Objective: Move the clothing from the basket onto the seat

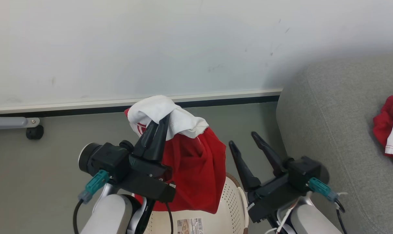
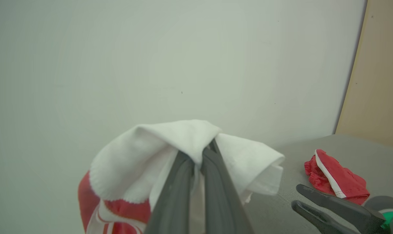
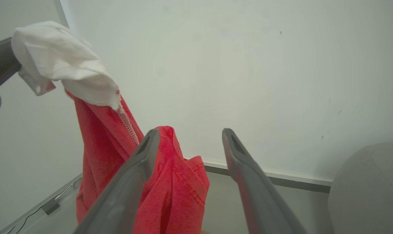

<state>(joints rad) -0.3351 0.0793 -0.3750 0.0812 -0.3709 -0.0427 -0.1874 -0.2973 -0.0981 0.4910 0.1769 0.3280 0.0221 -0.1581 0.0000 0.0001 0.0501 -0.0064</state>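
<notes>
Lower left, the left gripper pinches a red-and-white garment that hangs over the basket at bottom centre. To its right the right gripper stands spread and empty, near the seat, where a second garment lies at the right edge.

Red clothing lies crumpled on the grey seat.

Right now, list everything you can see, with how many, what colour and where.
sofa: one, grey, at the right
basket: one, cream with brown rim, left of the sofa
hanging garment: one, red and white, above the basket
lying garment: one, red with white stripe, on the sofa
caster: one, black, far left by the wall
left gripper: one, dark, shut on the hanging garment
right gripper: one, dark, open and empty, right of the hanging garment
</notes>
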